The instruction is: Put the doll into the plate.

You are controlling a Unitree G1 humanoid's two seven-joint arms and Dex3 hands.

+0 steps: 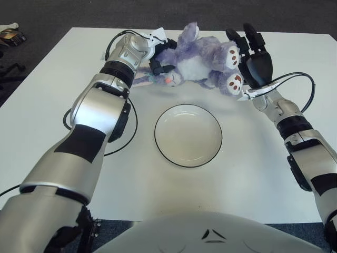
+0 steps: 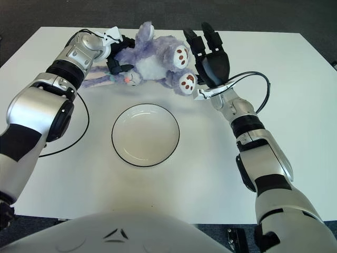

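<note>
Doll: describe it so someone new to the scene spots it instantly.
On the white table, look at the far edge beyond the black-rimmed plate. The doll sits between the left robot hand and right robot hand. It is the only fuzzy purple thing, with white paw soles.

Purple doll point(image 1: 197, 60) (white, black-rimmed plate point(image 1: 188, 135))

We see a white worktop point(image 1: 63, 63) filling most of both views, set on dark carpeted floor point(image 1: 63, 13). A black cable point(image 1: 128, 138) loops across the worktop's left part, and another black cable point(image 1: 311, 95) arcs over its right part. On the floor beyond the worktop's far left corner lies a small cluttered object point(image 1: 10, 34) we cannot identify.
</note>
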